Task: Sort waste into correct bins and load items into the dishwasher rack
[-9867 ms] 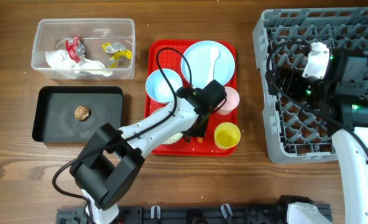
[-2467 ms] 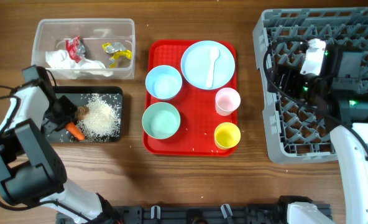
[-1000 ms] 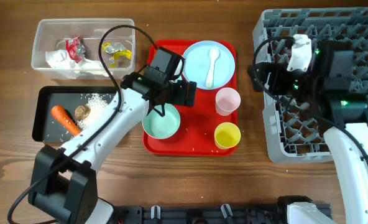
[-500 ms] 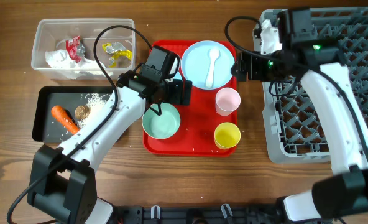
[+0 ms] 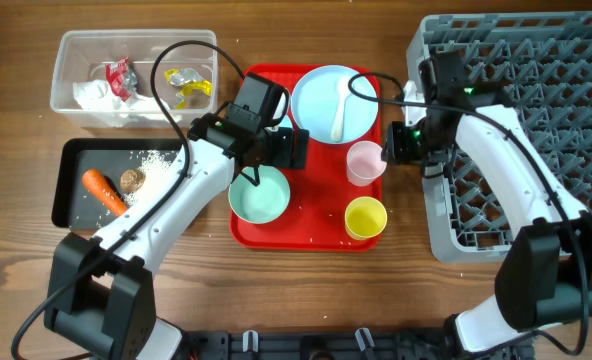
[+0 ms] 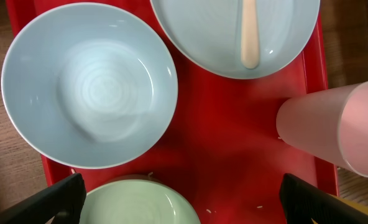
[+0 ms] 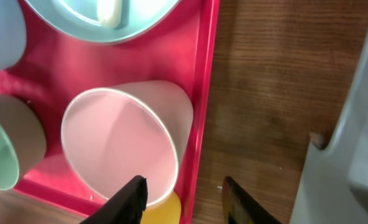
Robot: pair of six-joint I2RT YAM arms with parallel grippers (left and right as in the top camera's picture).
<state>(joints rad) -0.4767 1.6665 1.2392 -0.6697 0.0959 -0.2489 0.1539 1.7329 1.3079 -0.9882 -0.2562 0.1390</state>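
On the red tray point(image 5: 316, 210), my right gripper point(image 5: 391, 155) hangs at the pink cup point(image 5: 364, 162). Its fingers point(image 7: 131, 199) stand apart, one over the cup's point(image 7: 122, 143) rim and one outside the tray's edge, gripping nothing. My left gripper point(image 5: 268, 158) hovers wide open over a light blue bowl point(image 6: 87, 87), which it hides in the overhead view. A paler bowl point(image 5: 259, 195) lies below it, the yellow cup point(image 5: 366, 217) at front right. The white spoon point(image 5: 341, 100) rests on the blue plate point(image 5: 321, 95). The grey dishwasher rack point(image 5: 536, 150) stands at right.
A clear tub point(image 5: 76, 45) at back left holds a white napkin point(image 5: 101, 98) and red and yellow wrappers point(image 5: 186, 82). The black tray point(image 5: 71, 215) in front of it holds a carrot point(image 5: 106, 192), a brown lump point(image 5: 131, 180) and rice point(image 5: 156, 158).
My right arm swung left off the rack and came down beside the pink cup, and its jaws narrowed. The left arm has moved back over the red tray, higher than before, and its jaws have opened.
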